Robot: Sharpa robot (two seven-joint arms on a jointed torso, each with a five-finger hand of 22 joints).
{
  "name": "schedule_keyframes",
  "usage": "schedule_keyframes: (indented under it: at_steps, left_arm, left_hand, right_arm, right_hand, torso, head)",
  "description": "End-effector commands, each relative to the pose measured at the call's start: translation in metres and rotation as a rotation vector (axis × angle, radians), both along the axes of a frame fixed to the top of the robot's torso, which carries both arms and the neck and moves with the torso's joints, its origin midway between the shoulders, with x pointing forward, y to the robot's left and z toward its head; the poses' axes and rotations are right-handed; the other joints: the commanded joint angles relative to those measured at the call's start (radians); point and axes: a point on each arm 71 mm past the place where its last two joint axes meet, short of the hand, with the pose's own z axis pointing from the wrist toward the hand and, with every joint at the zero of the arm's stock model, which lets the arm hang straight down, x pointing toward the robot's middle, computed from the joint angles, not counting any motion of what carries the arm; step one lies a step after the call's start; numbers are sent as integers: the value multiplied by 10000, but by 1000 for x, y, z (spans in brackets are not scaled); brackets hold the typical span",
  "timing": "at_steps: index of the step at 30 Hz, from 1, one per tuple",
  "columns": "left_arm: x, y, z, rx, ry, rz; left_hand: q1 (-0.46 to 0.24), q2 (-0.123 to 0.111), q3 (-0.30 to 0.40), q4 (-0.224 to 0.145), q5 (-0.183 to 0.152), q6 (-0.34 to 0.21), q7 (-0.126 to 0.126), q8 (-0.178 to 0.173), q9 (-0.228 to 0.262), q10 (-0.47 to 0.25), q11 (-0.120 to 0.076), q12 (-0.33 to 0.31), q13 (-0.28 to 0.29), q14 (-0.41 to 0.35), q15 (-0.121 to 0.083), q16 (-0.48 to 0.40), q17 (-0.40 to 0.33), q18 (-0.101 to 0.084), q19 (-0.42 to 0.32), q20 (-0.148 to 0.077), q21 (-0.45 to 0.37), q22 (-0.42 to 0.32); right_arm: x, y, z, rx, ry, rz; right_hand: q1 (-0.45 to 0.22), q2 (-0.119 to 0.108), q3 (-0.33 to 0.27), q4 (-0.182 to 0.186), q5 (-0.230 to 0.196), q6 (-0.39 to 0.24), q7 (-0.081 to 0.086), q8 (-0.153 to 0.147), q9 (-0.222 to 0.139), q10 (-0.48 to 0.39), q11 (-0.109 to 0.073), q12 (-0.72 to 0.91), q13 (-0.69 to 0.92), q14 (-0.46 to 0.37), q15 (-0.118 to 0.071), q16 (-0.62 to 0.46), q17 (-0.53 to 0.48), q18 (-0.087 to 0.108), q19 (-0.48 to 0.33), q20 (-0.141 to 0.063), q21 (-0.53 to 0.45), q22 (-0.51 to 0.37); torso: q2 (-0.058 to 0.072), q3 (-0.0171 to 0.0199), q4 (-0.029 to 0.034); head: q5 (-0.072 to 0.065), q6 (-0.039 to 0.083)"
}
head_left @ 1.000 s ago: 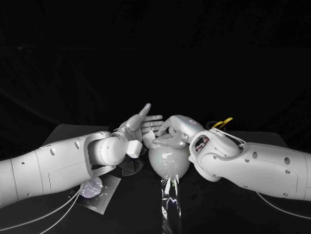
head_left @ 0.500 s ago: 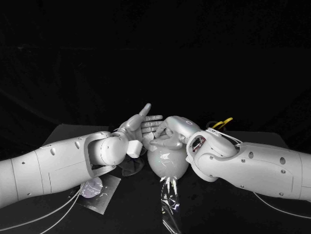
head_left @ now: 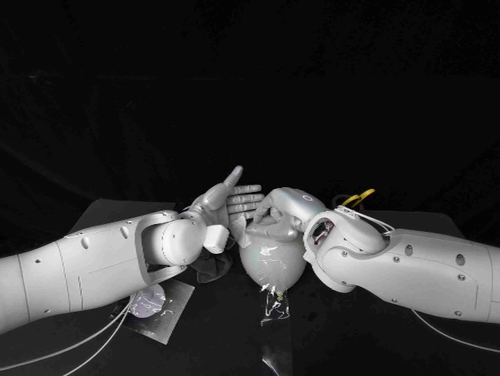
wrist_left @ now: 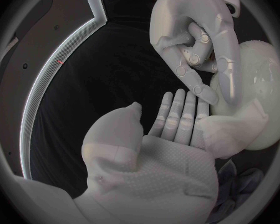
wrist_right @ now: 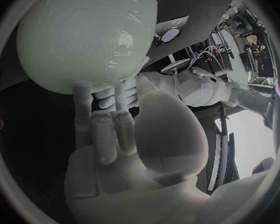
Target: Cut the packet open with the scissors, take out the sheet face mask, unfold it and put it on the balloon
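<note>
The balloon point(head_left: 270, 265), pale and glossy, stood between the 2 hands at the middle of the worktop point(head_left: 101, 213). The left hand point(head_left: 219, 210) was on the balloon's left side. Its fingers point(wrist_left: 180, 112) were straight, close side by side and pointing along the balloon's wall, with nothing seen in them. The right hand point(head_left: 278, 213) lay over the balloon's top and right side with its fingers bent. In the right wrist view the fingertips point(wrist_right: 82, 97) touched the balloon's skin. I could not tell whether those fingers gripped the balloon, pinched something on it, or only pressed against it.

A pale, half-clear flap point(wrist_left: 232, 134) lay against the balloon just beside the left fingers. Whether it was the sheet mask could not be told.

Under the balloon a clear, shiny strip of film point(head_left: 275, 301) hung down, crumpled. The opened packet point(head_left: 160, 304) lay flat on the worktop, below and to the left of the balloon, near the left forearm. The scissors point(head_left: 360, 196), seen by their yellow handles, lay to the right of the balloon, behind the right wrist.
</note>
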Motion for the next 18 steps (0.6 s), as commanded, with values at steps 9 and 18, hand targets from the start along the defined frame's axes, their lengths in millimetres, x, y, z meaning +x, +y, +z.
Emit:
schedule_keyframes:
  at_steps: [9, 18]
  left_arm:
    - [0, 0, 2, -152, -140, 50]
    - [4, 7, 4, -269, -472, 162]
  left_hand:
    - [13, 60, -57, -2, 31, 33, 805, 70, 8, 22, -45, 11, 5, 44, -41, 32, -11, 174, 23, -14, 41, 7]
    - [387, 3, -128, -35, 32, 66, 789, 127, 13, 81, -59, 19, 2, 99, -57, 54, -20, 162, 401, -13, 92, 29]
  right_arm:
    - [-3, -7, 1, 79, -155, 72]
    - [-9, -18, 9, 1319, -661, 383]
  right_hand:
    - [54, 50, -80, 16, -13, 61, 9, 3, 11, 991, -42, -13, 2528, 960, -34, 16, 2418, 38, 29, -22, -19, -11]
    - [374, 195, -78, -8, 262, -82, 70, -158, -55, 960, 2, -90, 2469, 926, -15, -13, 2351, 53, -44, -37, -139, -9]
  torso:
    - [5, 4, 2]
    - [-7, -5, 3]
  head:
    - [10, 13]
    - [37, -5]
